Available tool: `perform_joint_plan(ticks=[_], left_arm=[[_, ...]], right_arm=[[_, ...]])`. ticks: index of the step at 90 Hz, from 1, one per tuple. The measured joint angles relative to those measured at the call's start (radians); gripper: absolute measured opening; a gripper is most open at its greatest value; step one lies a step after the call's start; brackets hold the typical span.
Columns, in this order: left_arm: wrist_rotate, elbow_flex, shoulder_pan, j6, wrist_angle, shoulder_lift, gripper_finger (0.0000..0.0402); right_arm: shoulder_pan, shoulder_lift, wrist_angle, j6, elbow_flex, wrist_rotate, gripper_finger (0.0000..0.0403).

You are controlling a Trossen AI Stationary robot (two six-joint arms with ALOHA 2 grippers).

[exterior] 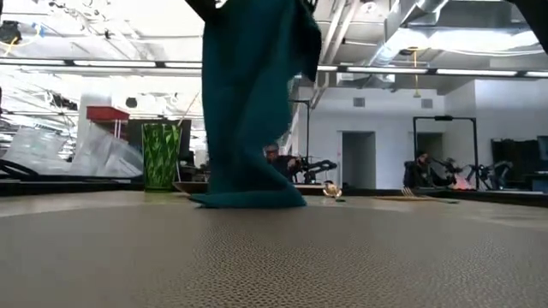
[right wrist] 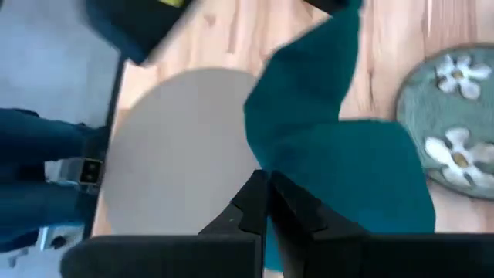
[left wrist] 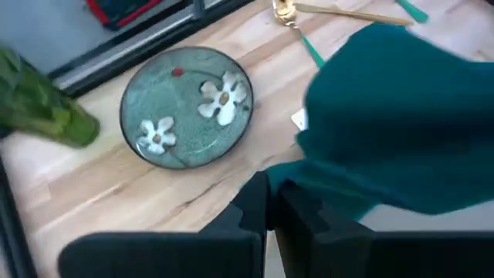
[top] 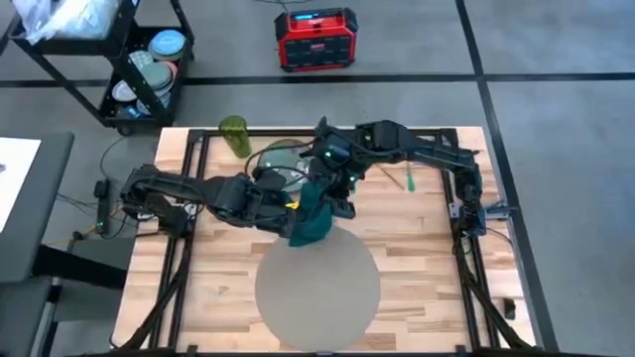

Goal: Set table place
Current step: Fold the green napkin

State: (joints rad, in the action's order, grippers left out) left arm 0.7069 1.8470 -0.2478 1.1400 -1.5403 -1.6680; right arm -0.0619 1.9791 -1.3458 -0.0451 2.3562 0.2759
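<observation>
Left claw [top: 294, 205] closed on a teal cloth [top: 312, 220], lifted so its lower edge draped onto the far rim of the placemat [top: 317, 290], probably to lay it out as a napkin. Right claw [top: 333, 188] pinched shut on the same cloth just beside, sharing the hold. Further right on the worktop [top: 417, 248], cutlery [top: 408, 178] left waiting.

You're seeing 1 placemat [top: 317, 288], 1 teal cloth [top: 313, 220], 1 floral plate [left wrist: 187, 106], 1 green glass [top: 235, 136], 2 grippers.
</observation>
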Motion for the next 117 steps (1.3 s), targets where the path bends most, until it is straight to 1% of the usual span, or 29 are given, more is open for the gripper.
perform_joint_plan(ticks=[6, 13, 32, 41, 51, 61, 70, 86, 93, 100, 107, 117], left_arm=[[0.028, 0.031, 0.011, -0.057, -0.034, 0.0, 0.0], [0.042, 0.061, 0.046, -0.176, -0.03, 0.006, 0.0], [0.069, 0.137, 0.198, -0.459, -0.022, 0.021, 0.0], [0.061, 0.145, 0.246, -0.526, -0.013, 0.032, 0.0], [0.056, 0.145, 0.249, -0.541, -0.008, 0.034, 0.0], [0.046, 0.145, 0.224, -0.529, -0.015, 0.034, 0.0], [0.025, 0.145, 0.178, -0.464, -0.012, 0.034, 0.0], [0.01, 0.145, 0.047, -0.326, 0.041, 0.034, 0.0], [-0.018, 0.144, -0.014, -0.255, 0.053, 0.034, 0.0], [-0.071, 0.145, -0.071, -0.182, 0.074, 0.034, 0.0], [-0.133, 0.183, -0.129, -0.116, 0.084, 0.032, 0.0], [-0.146, 0.266, -0.209, -0.034, 0.093, 0.036, 0.0]], right_arm=[[0.004, -0.009, 0.003, 0.004, 0.0, -0.024, 0.0], [-0.02, -0.021, 0.008, 0.003, 0.0, -0.043, 0.0], [-0.132, -0.034, -0.01, 0.003, 0.0, -0.05, 0.0], [-0.17, -0.038, -0.009, 0.01, 0.0, -0.051, 0.0], [-0.174, -0.045, -0.011, 0.018, 0.0, -0.051, 0.0], [-0.15, -0.046, -0.022, 0.048, 0.0, -0.049, 0.0], [-0.096, -0.046, -0.046, 0.076, 0.0, -0.051, 0.0], [0.036, -0.046, -0.035, 0.157, 0.0, -0.054, 0.0], [0.093, -0.053, -0.035, 0.192, 0.0, -0.08, 0.0], [0.144, -0.064, -0.025, 0.234, 0.0, -0.089, 0.0], [0.191, -0.088, -0.031, 0.295, 0.0, -0.102, 0.0], [0.246, -0.113, -0.036, 0.376, 0.001, -0.149, 0.0]])
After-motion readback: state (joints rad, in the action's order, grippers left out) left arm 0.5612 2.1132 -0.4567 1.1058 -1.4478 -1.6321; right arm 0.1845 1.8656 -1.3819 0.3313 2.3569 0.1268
